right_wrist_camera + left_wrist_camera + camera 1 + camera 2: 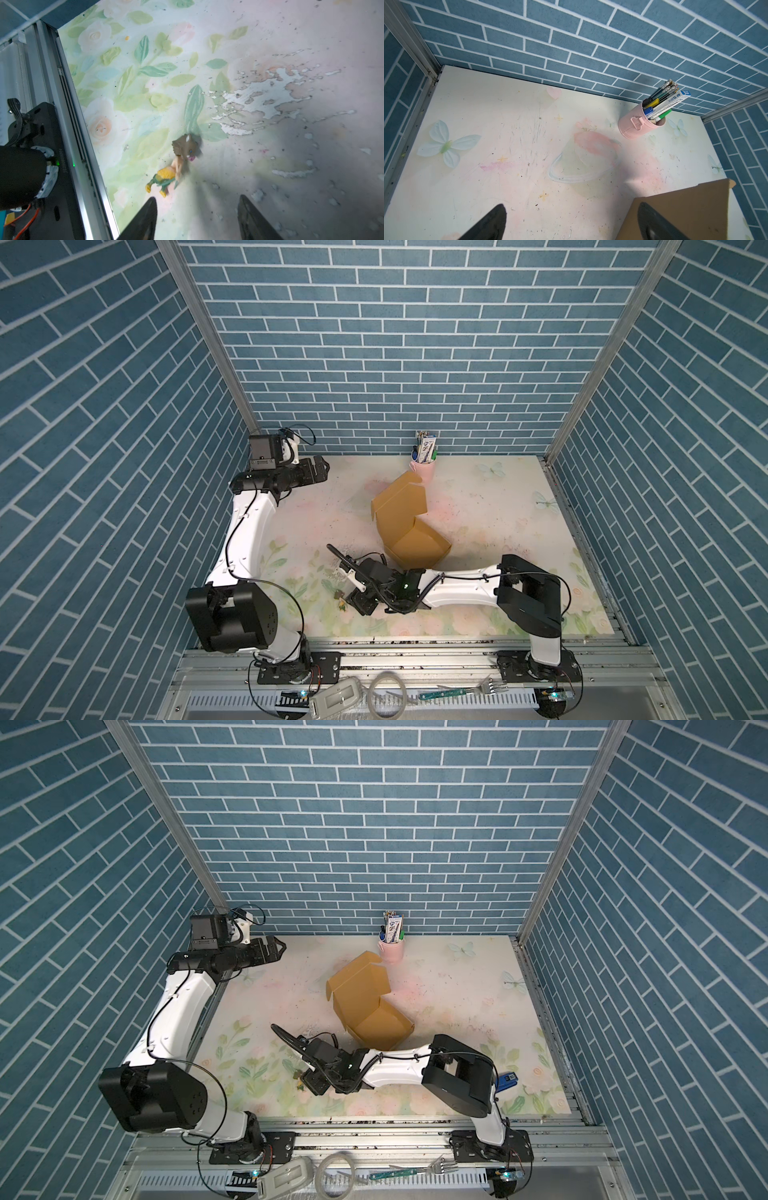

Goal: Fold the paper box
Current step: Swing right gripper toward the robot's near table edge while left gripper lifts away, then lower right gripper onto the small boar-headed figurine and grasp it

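Observation:
The paper box (405, 526) (361, 1002) is plain brown cardboard standing mid-table, its shallow tray formed and its lid flap raised toward the back. Its corner (685, 207) shows in the left wrist view behind one fingertip. My left gripper (324, 468) (280, 948) (572, 204) hovers at the back left, open and empty, well left of the box. My right gripper (357, 605) (309, 1083) (197, 196) reaches across the middle near the table's front, in front of and to the left of the box. Its jaws are open over bare table, with nothing between them.
A small toy figure (178, 164) (340, 601) lies on the mat just beyond the right fingertips. A pink pen cup (423, 468) (639, 124) stands at the back wall behind the box. A fork (490, 686) and clutter lie on the front rail.

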Action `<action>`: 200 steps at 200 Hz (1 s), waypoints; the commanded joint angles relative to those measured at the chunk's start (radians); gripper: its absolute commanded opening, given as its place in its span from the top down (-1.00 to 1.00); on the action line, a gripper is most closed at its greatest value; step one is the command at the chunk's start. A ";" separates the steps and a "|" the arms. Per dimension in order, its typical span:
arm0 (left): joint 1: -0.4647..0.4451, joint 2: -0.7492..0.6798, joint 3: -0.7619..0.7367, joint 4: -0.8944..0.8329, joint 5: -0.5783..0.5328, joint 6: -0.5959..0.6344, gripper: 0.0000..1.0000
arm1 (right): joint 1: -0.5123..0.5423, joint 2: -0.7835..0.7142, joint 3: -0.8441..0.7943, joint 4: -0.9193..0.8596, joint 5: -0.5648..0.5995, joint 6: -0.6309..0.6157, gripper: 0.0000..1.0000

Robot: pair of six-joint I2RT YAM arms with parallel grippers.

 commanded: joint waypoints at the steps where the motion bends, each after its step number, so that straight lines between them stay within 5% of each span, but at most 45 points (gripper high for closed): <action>1: 0.016 -0.001 -0.017 0.027 0.036 -0.020 -0.99 | 0.006 0.047 0.073 -0.070 -0.053 -0.019 -0.24; 132: 0.045 -0.006 -0.031 0.049 0.056 -0.035 -0.99 | 0.022 0.207 0.293 -0.272 -0.070 -0.028 -0.17; 200: 0.047 -0.006 -0.034 0.052 0.058 -0.037 -0.99 | 0.026 0.250 0.336 -0.362 -0.036 -0.071 0.04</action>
